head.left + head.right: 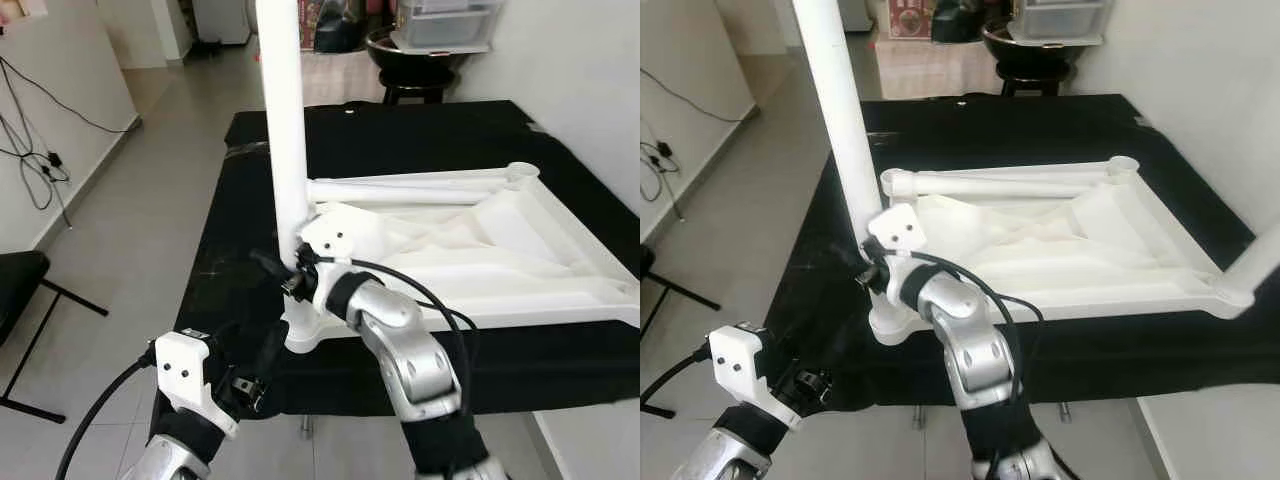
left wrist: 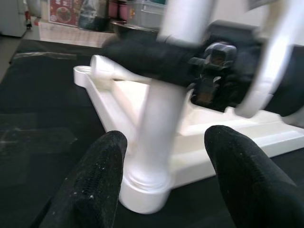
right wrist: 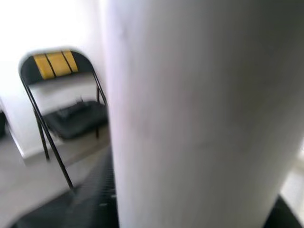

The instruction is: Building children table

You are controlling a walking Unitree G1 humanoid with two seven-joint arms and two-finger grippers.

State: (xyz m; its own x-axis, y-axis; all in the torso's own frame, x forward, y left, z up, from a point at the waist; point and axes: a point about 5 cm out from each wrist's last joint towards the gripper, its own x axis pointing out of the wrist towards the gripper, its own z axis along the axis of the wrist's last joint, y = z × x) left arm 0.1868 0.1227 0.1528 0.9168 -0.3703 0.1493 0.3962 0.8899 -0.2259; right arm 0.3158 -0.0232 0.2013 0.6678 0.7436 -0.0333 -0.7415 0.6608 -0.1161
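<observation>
The 2 head views look forward and down from the worktop's near edge, sharing its whole black top. The left wrist view looks low across it at the upright leg from close by. The right wrist view sits against that leg, facing a folding chair.

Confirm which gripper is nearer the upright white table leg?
Right. The right gripper is clamped on the upright leg well above its corner socket. The left gripper hangs open in front of that corner, off the tabletop, touching nothing.
</observation>
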